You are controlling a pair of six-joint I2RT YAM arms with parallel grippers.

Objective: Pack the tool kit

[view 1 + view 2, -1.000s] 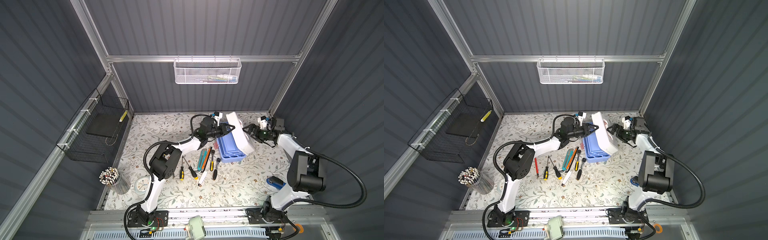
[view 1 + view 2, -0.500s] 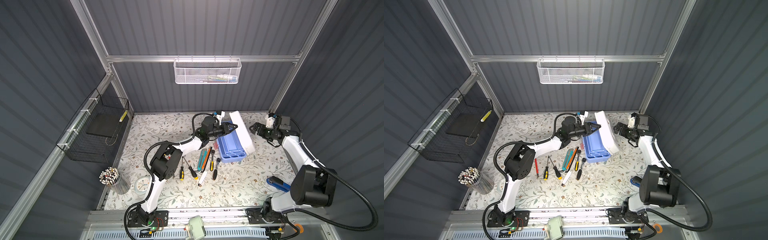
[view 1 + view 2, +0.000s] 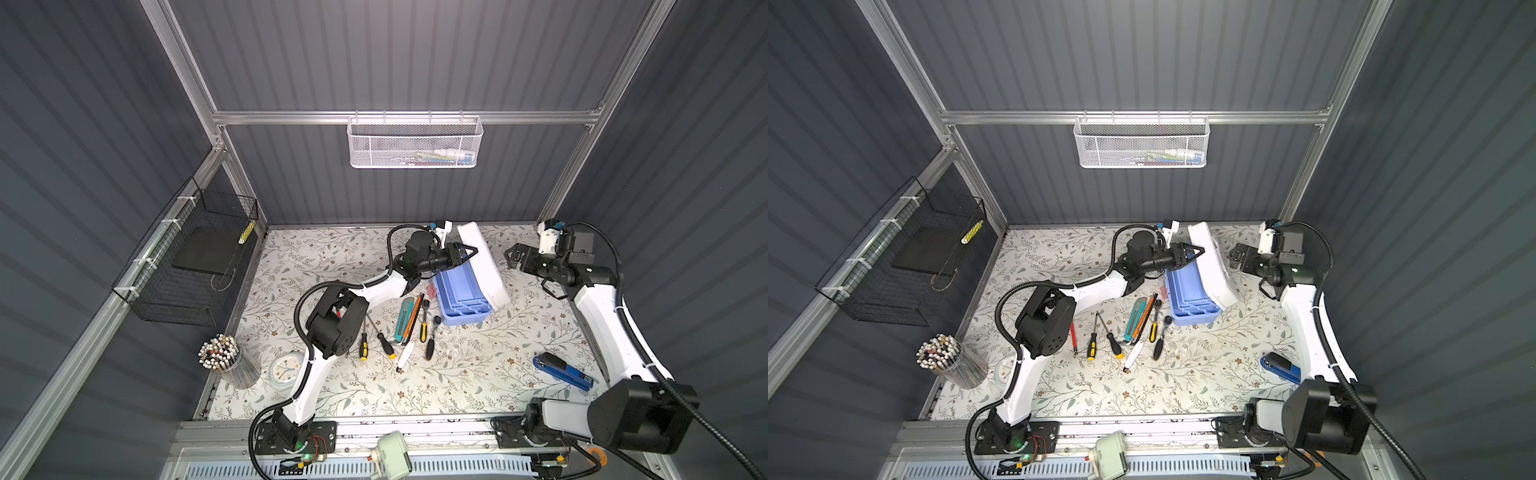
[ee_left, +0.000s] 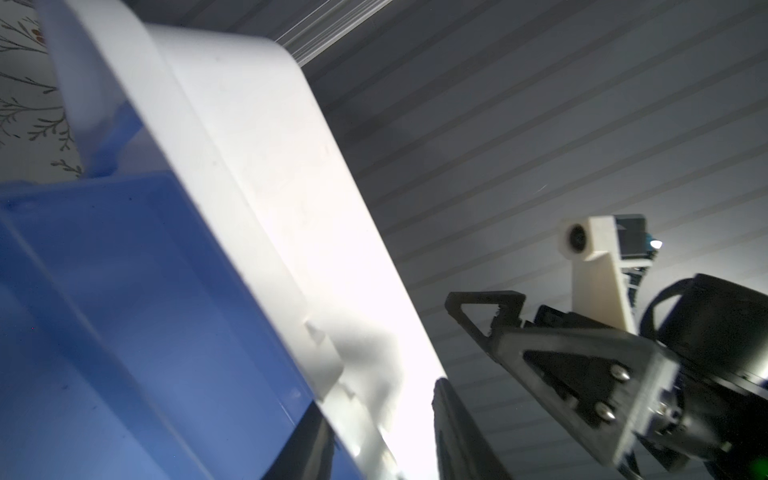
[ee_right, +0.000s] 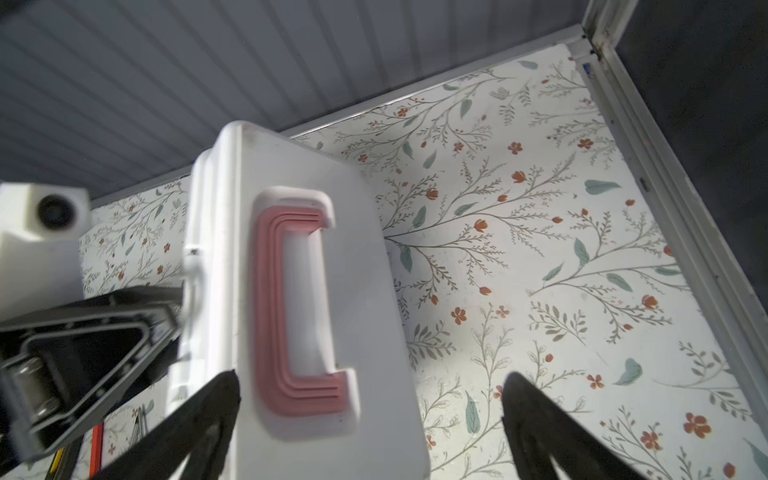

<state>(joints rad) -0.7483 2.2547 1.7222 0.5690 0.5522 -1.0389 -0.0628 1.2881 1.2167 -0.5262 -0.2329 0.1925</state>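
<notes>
— So, where is the tool box (image 3: 467,318) sitting?

— It is resting toward the back of the floral table (image 3: 498,365). Its blue trays (image 3: 457,291) are showing, and the white lid (image 3: 484,266) is standing tilted, leaning away from the left arm. The screwdrivers (image 3: 364,347), the teal knife (image 3: 402,320) and the ratchet (image 3: 432,336) are lying loose on the table just beside the base. None of them is in the box.

— And what are the grippers doing?

— The left gripper (image 3: 471,252) is reaching over the trays to the lid's rim. In the left wrist view its fingers (image 4: 457,436) are straddling that rim, but I cannot tell whether they are pinching it or only bracketing it. The right gripper (image 3: 511,258) is hanging near the lid's outer face with its jaws spread wide, holding nothing. The pink handle (image 5: 286,307) is facing it.

— What is worrying you?

— The lid. It is looking poised partway. If the left fingers are letting go while nothing is backing it, I am expecting it to drop, either slamming over the trays or flopping outward and dragging the light base along. The left arm is also stretching right above the open trays, so a low withdrawal is risking a snag on their edge. Any shove of the box is threatening to scatter the tools lying close by.
</notes>
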